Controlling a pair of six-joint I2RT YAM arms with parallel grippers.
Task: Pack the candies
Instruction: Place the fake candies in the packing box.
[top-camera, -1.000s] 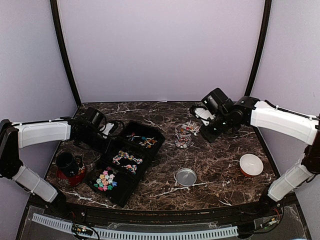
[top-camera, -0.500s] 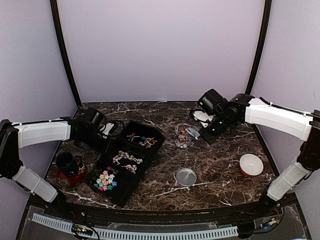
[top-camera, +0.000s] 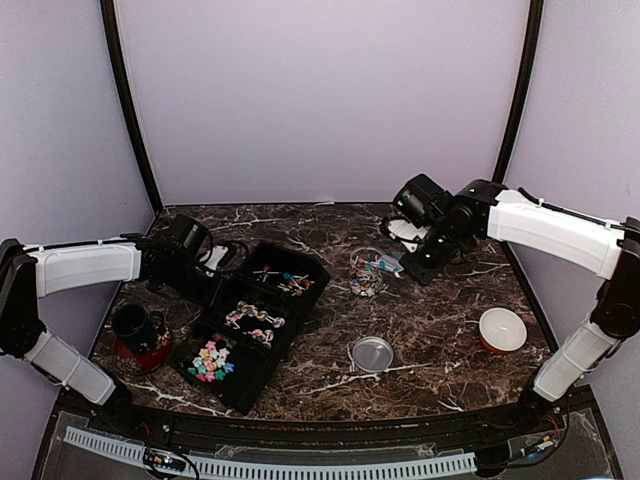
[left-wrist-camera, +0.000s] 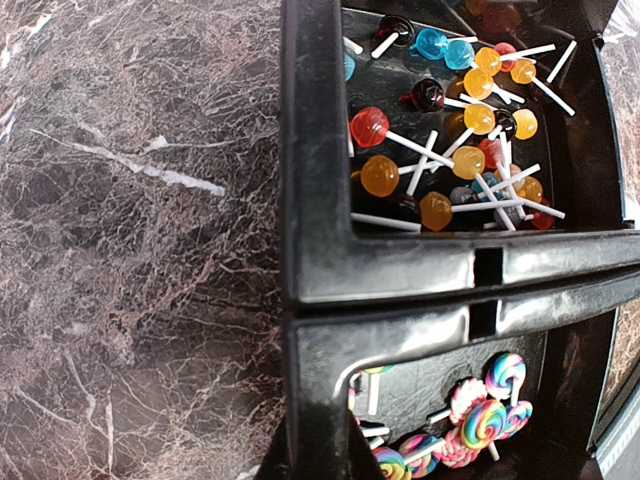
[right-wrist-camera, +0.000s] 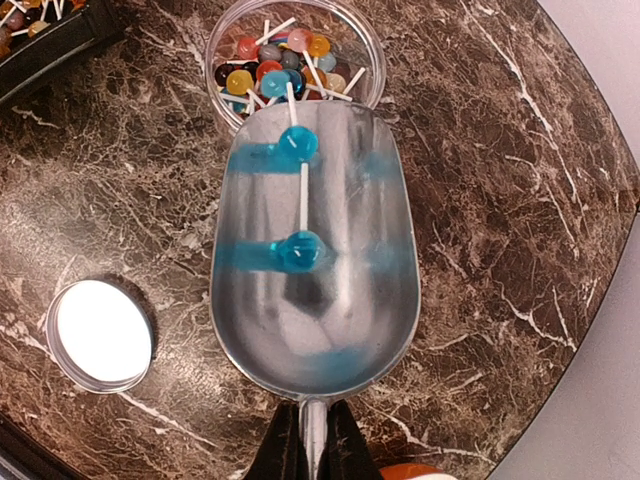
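The candies (top-camera: 210, 360), tiny mixed-colour sweets, fill the nearest compartment of a black tray (top-camera: 300, 305). Its other compartments hold swirl lollipops (left-wrist-camera: 480, 420) and round lollipops (left-wrist-camera: 450, 140). My left gripper (left-wrist-camera: 320, 450) is shut on the tray's rim (left-wrist-camera: 320, 360), at the tray's left side (top-camera: 215, 272). My right gripper (right-wrist-camera: 313, 440) is shut on the handle of a metal scoop (right-wrist-camera: 330, 320). Two blue lollipops (right-wrist-camera: 300, 250) lie in the scoop. Its lip reaches over a glass jar (right-wrist-camera: 225, 30) partly filled with round lollipops; the top view shows the jar (top-camera: 368, 272) and gripper (top-camera: 412, 262).
The jar's round metal lid (top-camera: 372, 353) lies on the marble table in front of the jar, left of the scoop (right-wrist-camera: 98, 333). An orange bowl, white inside, stands at the right. A dark mug on a red saucer (top-camera: 138, 333) sits at the left.
My right arm has swung a little left and back with the scoop, staying at the jar. The left arm and tray have not moved.
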